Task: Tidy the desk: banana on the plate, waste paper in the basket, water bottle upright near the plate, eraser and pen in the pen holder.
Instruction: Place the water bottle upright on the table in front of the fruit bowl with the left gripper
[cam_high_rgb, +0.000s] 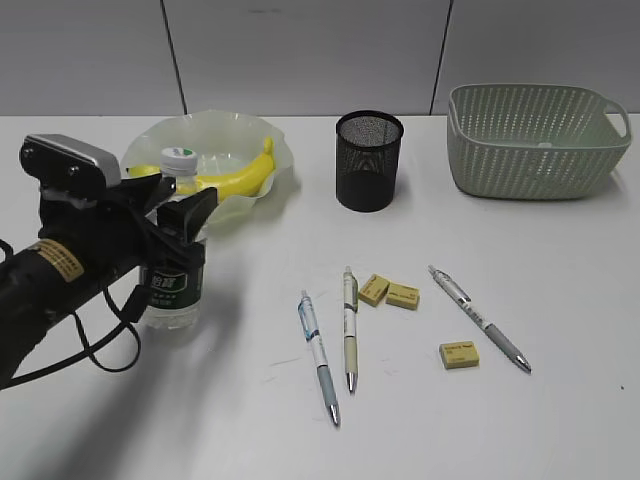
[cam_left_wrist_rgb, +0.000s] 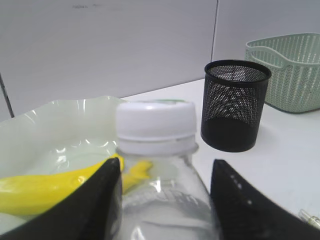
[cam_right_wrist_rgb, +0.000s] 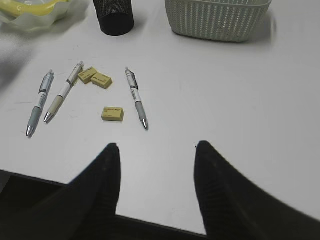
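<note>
A clear water bottle (cam_high_rgb: 175, 285) with a white cap (cam_left_wrist_rgb: 156, 120) stands upright just in front of the translucent plate (cam_high_rgb: 285, 150). My left gripper (cam_high_rgb: 188, 215) is shut on its shoulder, one finger on each side. The yellow banana (cam_high_rgb: 240, 178) lies on the plate. Three pens (cam_high_rgb: 318, 355) (cam_high_rgb: 350, 325) (cam_high_rgb: 478, 318) and three yellow erasers (cam_high_rgb: 374, 289) (cam_high_rgb: 403, 296) (cam_high_rgb: 459, 355) lie on the table. The black mesh pen holder (cam_high_rgb: 369, 160) stands behind them. My right gripper (cam_right_wrist_rgb: 156, 150) is open and empty over the front table edge. No waste paper shows.
A pale green basket (cam_high_rgb: 540, 140) stands at the back right and looks empty inside. The left arm and its cable (cam_high_rgb: 100, 340) lie over the table's left side. A wall runs behind the table.
</note>
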